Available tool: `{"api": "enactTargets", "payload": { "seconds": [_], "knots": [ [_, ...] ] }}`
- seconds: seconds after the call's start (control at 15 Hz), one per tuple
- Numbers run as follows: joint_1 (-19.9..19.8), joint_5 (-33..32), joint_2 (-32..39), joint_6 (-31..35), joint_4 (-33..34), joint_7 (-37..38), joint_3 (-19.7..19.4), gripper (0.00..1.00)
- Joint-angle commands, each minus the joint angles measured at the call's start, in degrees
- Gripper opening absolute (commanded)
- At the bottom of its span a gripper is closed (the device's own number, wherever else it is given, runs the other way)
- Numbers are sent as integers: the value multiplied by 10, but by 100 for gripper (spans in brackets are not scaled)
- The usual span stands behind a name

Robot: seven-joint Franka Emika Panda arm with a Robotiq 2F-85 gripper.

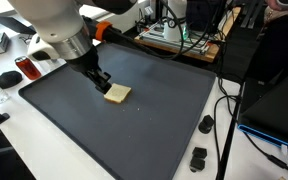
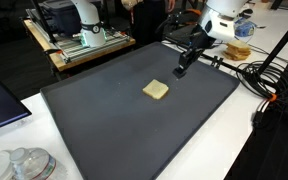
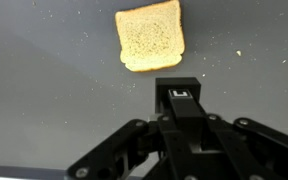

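Surface: dark grey mat (image 1: 154, 120) lies flat on a white bench (image 1: 44, 150); it covers most of the bench in both exterior views; a few pale specks on it in the wrist view.

Room: cluttered lab setup; cables (image 1: 224, 110) run down past the mat's edge; 2 black knobs (image 1: 206, 124) sit on the bare white strip beside it; a red item (image 1: 24, 67) and a black mouse-shaped thing (image 1: 6, 78) lie off the mat's corner behind the arm (image 1: 59, 30). In an exterior view a wooden rack (image 2: 79, 45) loaded with gear stands behind the mat; a clear plastic tub (image 2: 24, 165) sits at the near corner.

Toast (image 3: 151, 35): 1 slice, flat on the mat, roughly mid-mat; nothing on top of it.

Hand (image 3: 178, 85): fingers slightly open with something between them; it most likely grips a thin thing. Tips point at the toast's crust edge and stop just short; the wrist view shows a narrow strip of mat between tip and slice, so near but not touching. The arm comes in over the mat from one edge with the hand angled down toward the surface; can't tell whether the tips touch the mat.
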Motion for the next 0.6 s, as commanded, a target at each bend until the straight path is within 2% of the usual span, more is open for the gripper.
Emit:
{"api": "enactTargets", "payload": {
  "seconds": [0.0, 0.53],
  "knots": [
    [-40, 53, 17, -11, 24, -40, 9, 5],
    [-133, 163, 25, 0, 4, -146, 29, 5]
  ]
}}
